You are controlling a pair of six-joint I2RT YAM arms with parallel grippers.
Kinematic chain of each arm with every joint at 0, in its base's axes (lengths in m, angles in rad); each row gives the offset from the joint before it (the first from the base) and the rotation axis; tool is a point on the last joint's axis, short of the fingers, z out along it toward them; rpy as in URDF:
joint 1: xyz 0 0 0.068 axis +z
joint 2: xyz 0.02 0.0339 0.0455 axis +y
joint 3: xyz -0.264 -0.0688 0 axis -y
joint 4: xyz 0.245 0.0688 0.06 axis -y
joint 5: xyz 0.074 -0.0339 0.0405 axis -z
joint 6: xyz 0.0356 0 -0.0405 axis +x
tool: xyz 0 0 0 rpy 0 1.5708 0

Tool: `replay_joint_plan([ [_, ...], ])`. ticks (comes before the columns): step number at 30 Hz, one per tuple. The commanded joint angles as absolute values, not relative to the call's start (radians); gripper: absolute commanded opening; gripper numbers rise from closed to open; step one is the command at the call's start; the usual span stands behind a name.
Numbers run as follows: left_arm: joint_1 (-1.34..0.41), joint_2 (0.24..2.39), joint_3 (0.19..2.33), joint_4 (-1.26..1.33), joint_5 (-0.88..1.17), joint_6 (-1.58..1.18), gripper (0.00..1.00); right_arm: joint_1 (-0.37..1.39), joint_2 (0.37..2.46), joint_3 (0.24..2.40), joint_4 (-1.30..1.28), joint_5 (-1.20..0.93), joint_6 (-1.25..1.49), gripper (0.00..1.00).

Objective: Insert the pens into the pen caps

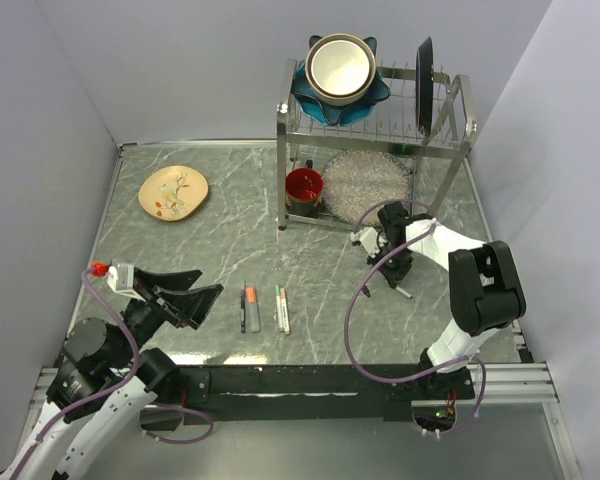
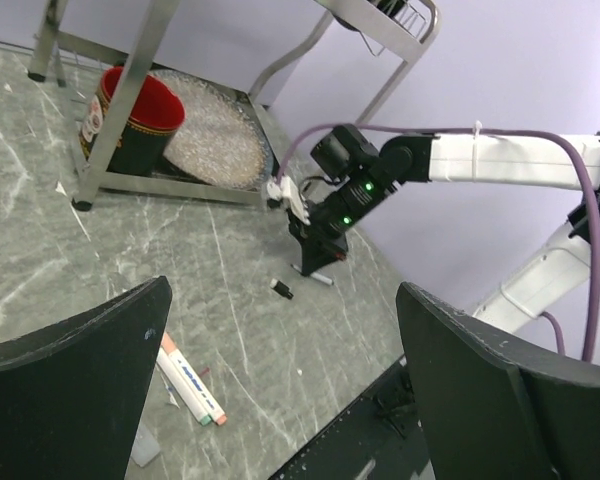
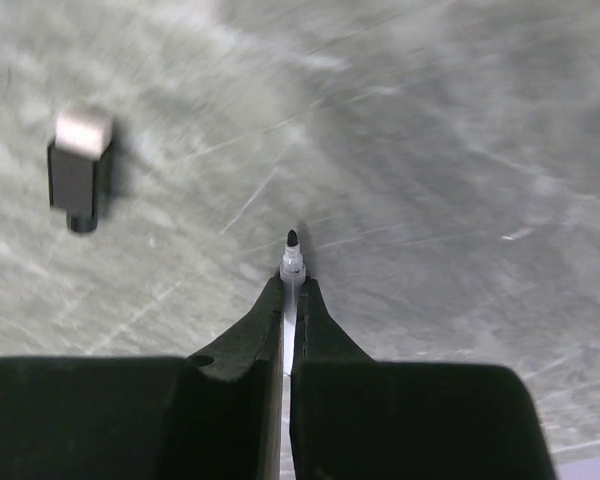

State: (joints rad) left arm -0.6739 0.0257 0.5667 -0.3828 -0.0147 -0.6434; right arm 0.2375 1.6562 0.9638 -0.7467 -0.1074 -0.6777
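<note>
Over on the left, the left gripper (image 1: 205, 297) hangs well above the table (image 1: 230, 230) with its fingers spread wide and nothing between them, pointed towards the middle but well short of any pen. In the middle lie two pairs of pens, side by side. The first pair is a dark pen (image 1: 243, 312) touching a grey pen (image 1: 251, 308) with an orange end. The second pair, just beside them, is a green-tipped pen (image 1: 278, 300) against a white pen (image 1: 285, 318). From the left wrist view the coloured ends look like caps already seated, so I'd judge these mostly done. The view is too small for me to be sure that the dark pen and the white pen are closed. Further right, a black cap (image 2: 281, 289) lies loose on its side on the bare table, near the right arm but not touching anything. Next to it, the right gripper (image 3: 292, 292) is pinched tight on the last pen (image 3: 293, 262), whose bare nib pokes out just past the fingertips and points sideways across the table. That pen and the black cap look like the one pairing left. As I read it, the nib has yet to be lined up with the cap's open mouth, and the cap lies flat with nothing steadying it.
</note>
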Motion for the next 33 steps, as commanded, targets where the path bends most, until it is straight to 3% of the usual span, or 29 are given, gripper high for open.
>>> replay_joint_plan([
  [1,-0.673,0.106,0.647,-0.382,0.055,-0.65,0.99,0.235,1.597,1.041,-0.707,-0.081,-0.467,0.0],
  [5,-0.673,0.172,0.634,-0.358,0.107,-0.67,0.99,0.255,1.533,1.165,-0.768,-0.043,-0.286,0.0],
  [10,-0.675,0.357,0.588,-0.313,0.173,-0.726,0.98,0.386,1.467,1.255,-0.749,-0.149,-0.102,0.0],
  [14,-0.673,0.459,0.554,-0.203,0.273,-0.733,0.94,0.515,1.358,1.186,-0.577,-0.342,-0.006,0.0],
  [19,-0.673,0.468,0.5,-0.008,0.354,-0.778,0.92,0.705,1.257,1.126,-0.373,-0.377,0.222,0.0],
  [23,-0.673,0.466,0.451,0.156,0.386,-0.807,0.94,0.762,1.18,1.025,-0.046,-0.448,0.454,0.0],
  [33,-0.673,0.57,0.5,0.199,0.399,-0.749,0.84,0.79,1.109,0.885,0.255,-0.457,0.712,0.0],
])
